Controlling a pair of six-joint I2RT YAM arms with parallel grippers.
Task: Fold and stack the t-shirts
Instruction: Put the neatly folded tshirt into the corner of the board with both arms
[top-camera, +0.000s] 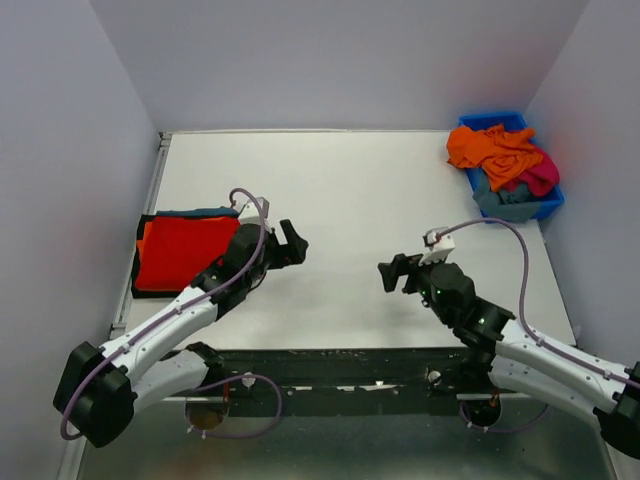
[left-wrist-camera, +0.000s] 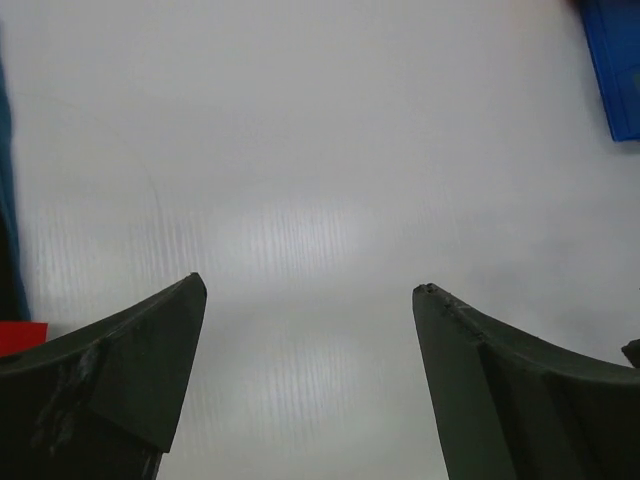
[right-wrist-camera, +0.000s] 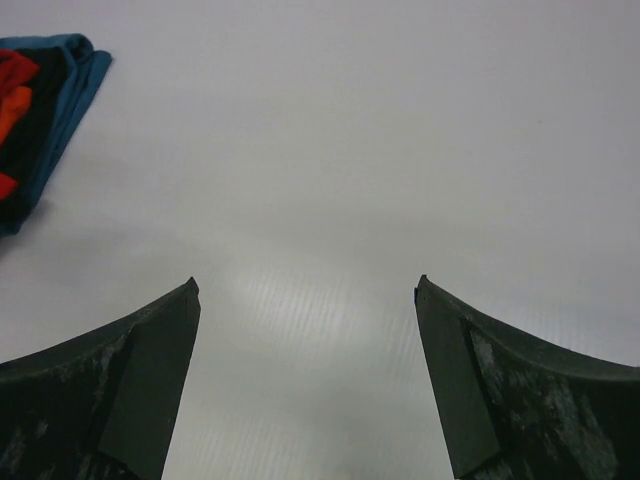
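We see a folded red t-shirt lying flat on top of a neat stack at the left edge of the table. An orange edge shows along its left side and a teal-blue t-shirt peeks out behind it. The others are unfolded: a crumpled orange t-shirt, a magenta t-shirt and a teal-blue t-shirt are heaped in the blue bin at the far right corner. The left claw hovers just right of the stack with its fingers spread wide and nothing between them; its wrist view shows mostly bare table. The right claw sits over the middle-right of the table, well apart from the bin. It is equally wide open, holding nothing and touching no cloth.
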